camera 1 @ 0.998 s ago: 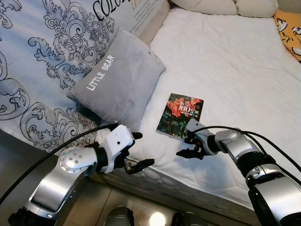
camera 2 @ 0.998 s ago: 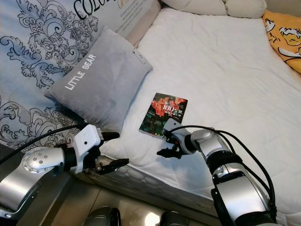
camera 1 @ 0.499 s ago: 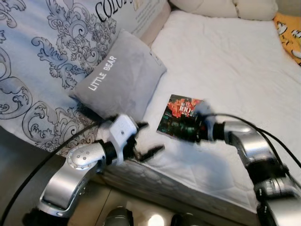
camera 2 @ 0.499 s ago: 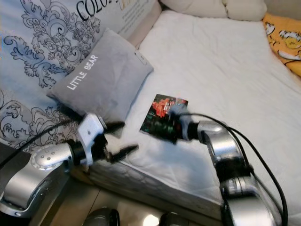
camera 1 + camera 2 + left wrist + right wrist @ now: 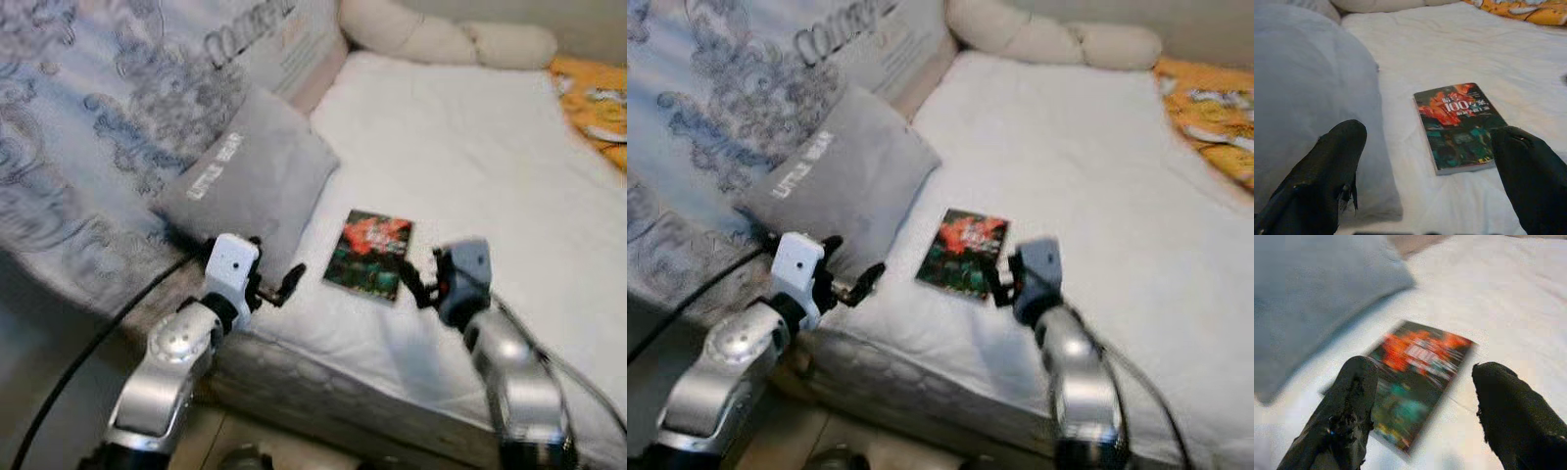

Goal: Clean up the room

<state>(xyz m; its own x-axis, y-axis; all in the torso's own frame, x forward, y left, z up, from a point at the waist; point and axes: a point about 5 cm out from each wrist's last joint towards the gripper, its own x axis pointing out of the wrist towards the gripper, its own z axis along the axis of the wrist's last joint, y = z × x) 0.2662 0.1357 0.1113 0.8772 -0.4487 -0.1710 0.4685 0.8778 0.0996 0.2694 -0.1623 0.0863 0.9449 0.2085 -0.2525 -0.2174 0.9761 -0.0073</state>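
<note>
A book (image 5: 369, 253) lies flat on the white bed (image 5: 490, 166). A grey pillow (image 5: 257, 181) sits just beside it, at about 10 o'clock from the book. An orange blanket (image 5: 596, 98) is far off at 2 o'clock.

The right gripper (image 5: 419, 283) is just off the book's near corner, at about 4 o'clock from it. Its two fingers (image 5: 1354, 396) are spread wide and hold nothing. In its wrist view the book sits right between them. The left gripper (image 5: 276, 288) is at about 8 o'clock from the book, near the pillow's edge and a little apart from the book. Its fingers (image 5: 1334, 161) are wide open too, and empty.

The right gripper is lifting away from the book. It lies flat, so there is little to grab. The right gripper should slide one finger under the near edge and press the other on top. The soft bed should sink a bit and help. Go slow and squeeze the whole book, not only the cover, or it may flop open. The left gripper could hold the far side so the book does not slide away.
</note>
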